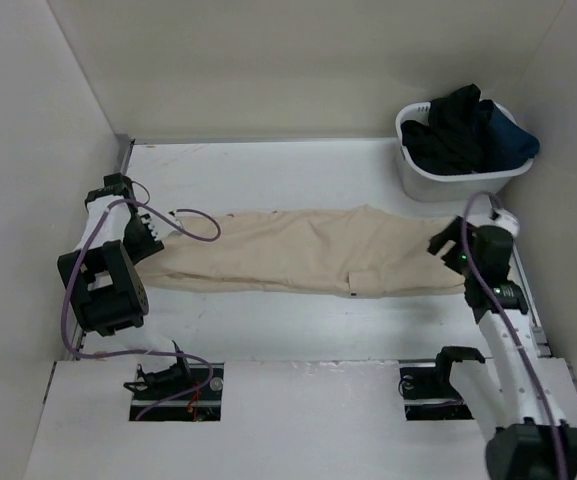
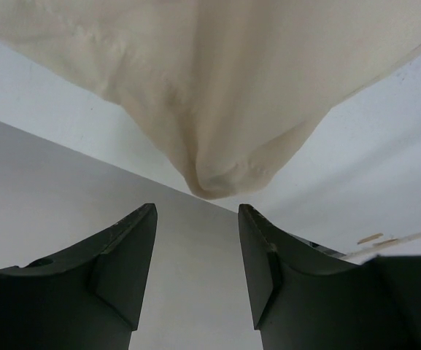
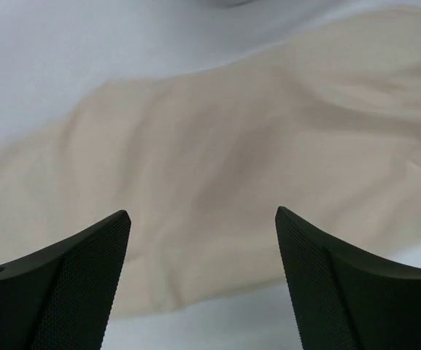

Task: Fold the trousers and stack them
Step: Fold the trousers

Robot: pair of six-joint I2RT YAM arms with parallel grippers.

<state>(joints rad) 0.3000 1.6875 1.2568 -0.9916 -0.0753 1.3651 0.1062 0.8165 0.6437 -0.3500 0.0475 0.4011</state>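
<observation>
Beige cotton: the trousers [image 1: 298,250] lie flat, stretched lengthwise across the table [image 1: 268,170] w/ one end by each of my arms, which I'd judge suits a two-handed fold. Far left, my left gripper [image 2: 197,208] sits low at the cloth's left end, fingers apart, nothing betw. them. A bunched tip of fabric sits just ahead of the fingertips, apart from them as far as the wrist cam shows, so it's prob. lined up to pinch that end. Mid, a small dark tag [image 1: 352,295] shows at the near edge of the trousers. Right, my right gripper [image 3: 203,211] hovers over the wider end, also spread wide & empty, softly wrinkled cloth below it. That end is prob. the waist, not sure. Back right corner, a white basket [image 1: 416,180] holds dark clothes [image 1: 463,125] piled above its rim. It's near the trousers' right end but looks apart. Trousers already folded lengthwise, nothing stacked.
</observation>
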